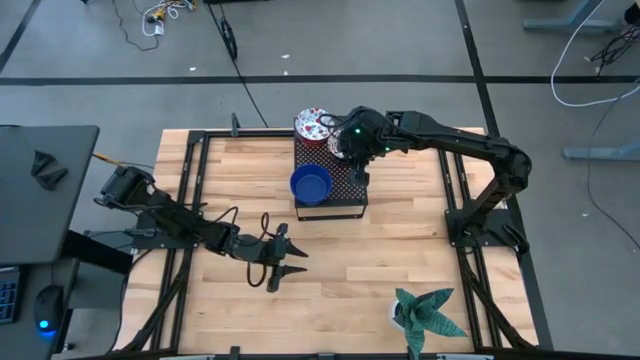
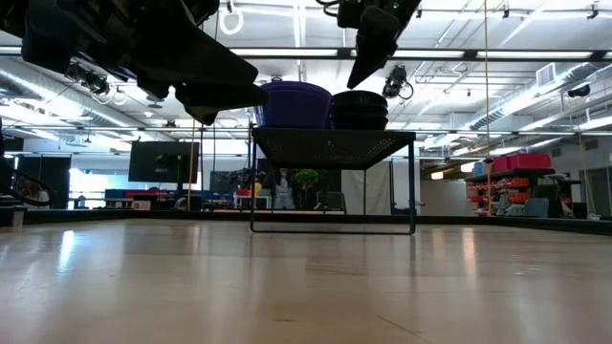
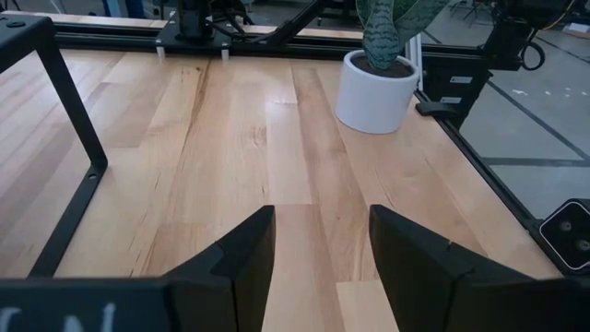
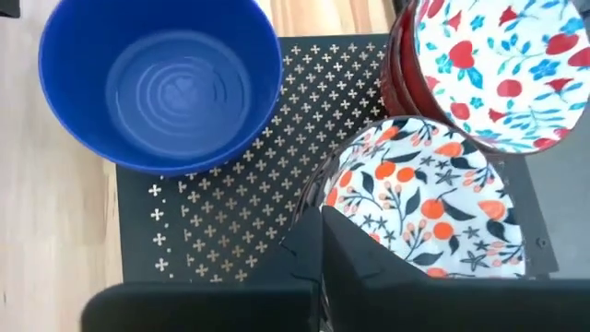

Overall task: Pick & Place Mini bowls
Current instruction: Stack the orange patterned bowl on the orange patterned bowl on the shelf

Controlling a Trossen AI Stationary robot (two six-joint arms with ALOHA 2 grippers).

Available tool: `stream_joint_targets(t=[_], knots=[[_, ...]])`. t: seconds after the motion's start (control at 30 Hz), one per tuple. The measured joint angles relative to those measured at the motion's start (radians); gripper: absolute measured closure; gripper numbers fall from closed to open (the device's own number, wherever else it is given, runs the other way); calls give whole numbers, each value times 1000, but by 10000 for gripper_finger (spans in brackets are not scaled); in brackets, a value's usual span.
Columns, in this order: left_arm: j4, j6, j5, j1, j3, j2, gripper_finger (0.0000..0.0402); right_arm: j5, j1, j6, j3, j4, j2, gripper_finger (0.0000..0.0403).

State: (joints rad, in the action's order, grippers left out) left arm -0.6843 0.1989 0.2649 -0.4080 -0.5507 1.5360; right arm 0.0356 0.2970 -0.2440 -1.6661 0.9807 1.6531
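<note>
A black perforated stand [image 1: 330,190] at the table's far middle carries the mini bowls. A solid blue bowl [image 4: 161,88] rests on its base on the stand's near left part. A white bowl with orange fruit pattern [image 4: 433,198] sits farther right. A red-and-blue floral bowl [image 4: 502,65] stands behind it on a red stack. My right gripper [image 4: 323,231] reaches down from the table's right and is shut at the orange-patterned bowl's rim. My left gripper [image 1: 285,262] hovers open over bare wood near the table's middle. My right gripper is shut on the rim [image 4: 334,195] of the orange-patterned bowl, on the side toward the blue bowl. The fingers slant down from above and hide the exact place of contact. The bowl sits upright on a stack of other bowls.
A potted green plant in a white pot [image 1: 425,315] stands near the table's front right corner. In the low view the stand [image 2: 333,143] rises on thin legs. Black rails [image 1: 190,160] frame the wooden top. Open wood lies between the stand and the plant.
</note>
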Motion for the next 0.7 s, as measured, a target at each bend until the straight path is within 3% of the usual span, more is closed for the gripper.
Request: stream_joint_targets(t=[0.7], knots=[[0,7,0,0,0,0,220,0,0,-11,0,50,19,400]])
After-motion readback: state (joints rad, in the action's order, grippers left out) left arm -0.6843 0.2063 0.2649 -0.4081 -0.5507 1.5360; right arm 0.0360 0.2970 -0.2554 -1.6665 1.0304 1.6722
